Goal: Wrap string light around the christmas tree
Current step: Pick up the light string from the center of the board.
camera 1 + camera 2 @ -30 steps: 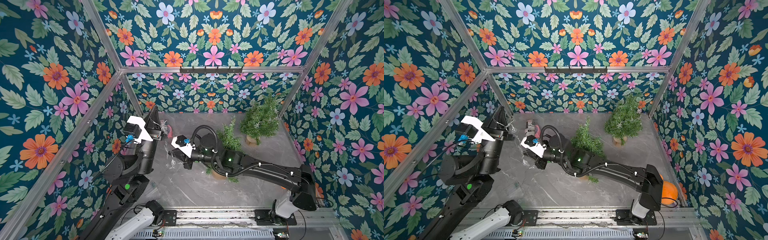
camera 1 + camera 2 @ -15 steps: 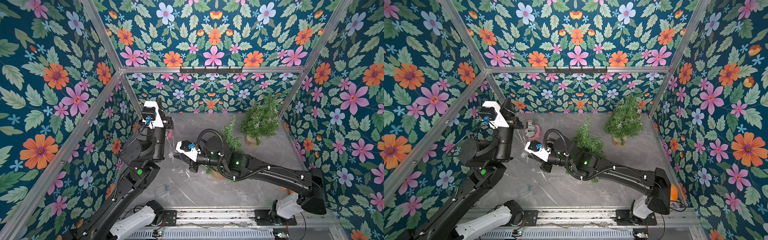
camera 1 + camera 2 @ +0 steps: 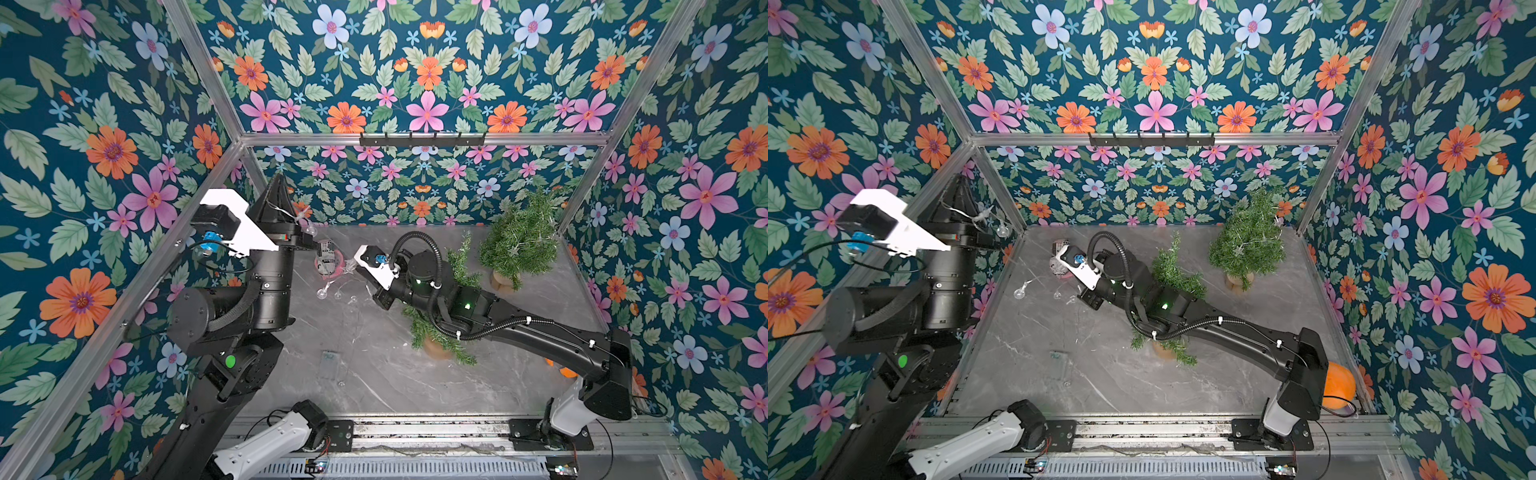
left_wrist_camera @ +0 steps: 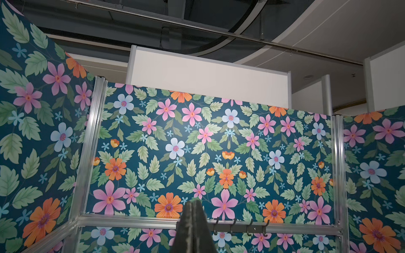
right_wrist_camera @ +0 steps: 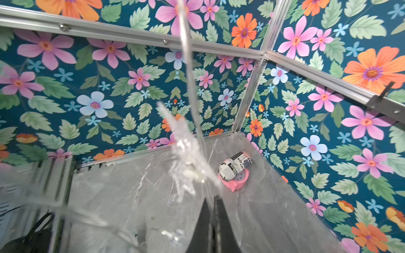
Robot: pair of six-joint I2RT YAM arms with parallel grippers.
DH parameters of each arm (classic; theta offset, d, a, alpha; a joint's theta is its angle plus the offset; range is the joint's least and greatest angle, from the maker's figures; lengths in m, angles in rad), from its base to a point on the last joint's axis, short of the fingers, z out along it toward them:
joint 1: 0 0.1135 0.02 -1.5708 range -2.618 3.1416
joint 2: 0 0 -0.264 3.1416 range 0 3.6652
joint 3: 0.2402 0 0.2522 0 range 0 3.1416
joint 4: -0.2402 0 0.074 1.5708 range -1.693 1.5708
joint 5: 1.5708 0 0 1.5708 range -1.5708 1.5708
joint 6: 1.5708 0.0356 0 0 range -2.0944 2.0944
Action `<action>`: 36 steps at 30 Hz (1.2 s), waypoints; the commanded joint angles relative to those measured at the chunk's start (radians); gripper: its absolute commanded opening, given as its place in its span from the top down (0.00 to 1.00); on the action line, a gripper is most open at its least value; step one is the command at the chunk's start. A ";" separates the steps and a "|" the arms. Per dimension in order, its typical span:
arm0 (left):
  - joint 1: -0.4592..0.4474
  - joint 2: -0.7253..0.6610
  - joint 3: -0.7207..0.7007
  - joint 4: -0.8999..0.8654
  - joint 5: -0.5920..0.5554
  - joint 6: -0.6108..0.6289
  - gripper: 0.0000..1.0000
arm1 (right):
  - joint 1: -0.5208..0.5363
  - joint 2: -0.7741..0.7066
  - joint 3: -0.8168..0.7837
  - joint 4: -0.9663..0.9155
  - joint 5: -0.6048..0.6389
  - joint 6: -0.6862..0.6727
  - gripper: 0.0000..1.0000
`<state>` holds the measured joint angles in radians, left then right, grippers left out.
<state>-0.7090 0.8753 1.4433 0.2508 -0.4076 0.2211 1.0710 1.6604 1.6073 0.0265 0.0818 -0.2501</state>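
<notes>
String light (image 5: 189, 65) ran as one strand between both claws, a few lights hanging in the air near centre. I counted two arms and two trees. Right gripper (image 5: 212, 201), stretched low toward 11 o'clock over the nearer tree (image 3: 419, 330), pinched the strand. Left gripper (image 4: 192, 202), at 10 o'clock, pointed up at a slant, fingers pressed together on it. Farther tree (image 3: 519, 241) stood at 1 o'clock, already strung.
</notes>
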 commanded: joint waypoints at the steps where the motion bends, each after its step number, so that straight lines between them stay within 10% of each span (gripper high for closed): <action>1: 0.001 -0.009 0.034 0.054 -0.025 0.052 1.00 | -0.017 0.035 0.036 -0.080 0.037 -0.021 1.00; 9: 0.000 0.025 -0.018 -0.107 -0.043 0.106 1.00 | -0.028 -0.060 0.037 0.076 -0.270 0.002 1.00; 14: 0.002 0.079 -0.078 0.045 -0.135 0.091 1.00 | -0.017 0.038 0.170 -0.142 -0.065 -0.145 1.00; 18: 0.009 0.195 -0.025 -0.079 -0.009 0.032 1.00 | -0.086 -0.034 0.038 0.014 -0.371 0.013 1.00; 22: 0.092 0.180 -0.105 0.107 -0.035 -0.050 1.00 | -0.043 0.071 0.210 -0.214 -0.011 -0.163 1.00; 25: 0.214 0.190 -0.060 0.026 0.159 -0.239 1.00 | -0.168 -0.034 0.023 0.038 -0.292 0.070 1.00; 29: 0.270 0.149 -0.119 0.068 0.234 -0.412 1.00 | -0.137 0.023 0.104 -0.034 -0.031 -0.088 1.00; 32: 0.275 0.082 -0.188 0.143 0.289 -0.448 1.00 | -0.267 -0.029 0.021 0.124 -0.363 0.180 1.00; 36: 0.274 0.021 -0.210 0.095 0.393 -0.469 1.00 | -0.191 0.072 0.185 -0.031 -0.058 -0.091 1.00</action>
<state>-0.4343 0.9264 1.2449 0.3130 -0.1234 -0.1867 0.8452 1.7081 1.7493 -0.0036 -0.0608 -0.2459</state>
